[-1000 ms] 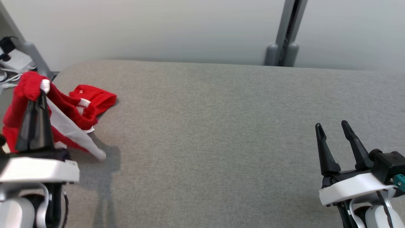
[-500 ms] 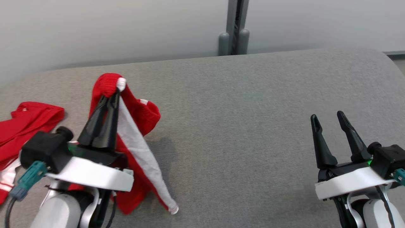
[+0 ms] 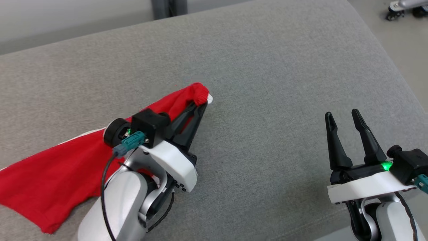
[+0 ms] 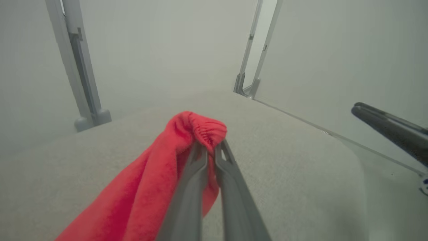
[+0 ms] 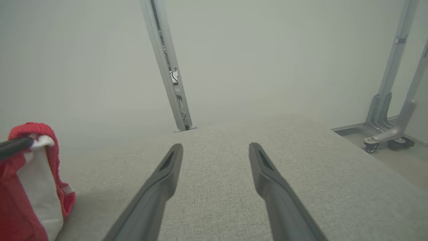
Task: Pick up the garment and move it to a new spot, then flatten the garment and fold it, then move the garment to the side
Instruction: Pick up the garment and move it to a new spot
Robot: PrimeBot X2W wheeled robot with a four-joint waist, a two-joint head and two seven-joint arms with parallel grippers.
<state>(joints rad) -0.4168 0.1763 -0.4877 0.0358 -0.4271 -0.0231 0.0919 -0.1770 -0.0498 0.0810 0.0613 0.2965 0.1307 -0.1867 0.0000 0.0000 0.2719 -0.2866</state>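
Garment (image 3: 50, 180) pinched (cuff, probably) by left claw (image 3: 202, 105), right claw (image 3: 342, 113) spread, bare surface (image 3: 267, 83) between.

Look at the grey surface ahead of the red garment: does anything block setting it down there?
Nothing visible does. The left hand grips the red garment; the grey surface ahead shows no object; the open right hand stands apart.

Head view looks down, wrist views forward (low); all share garment (image 3: 50, 180).
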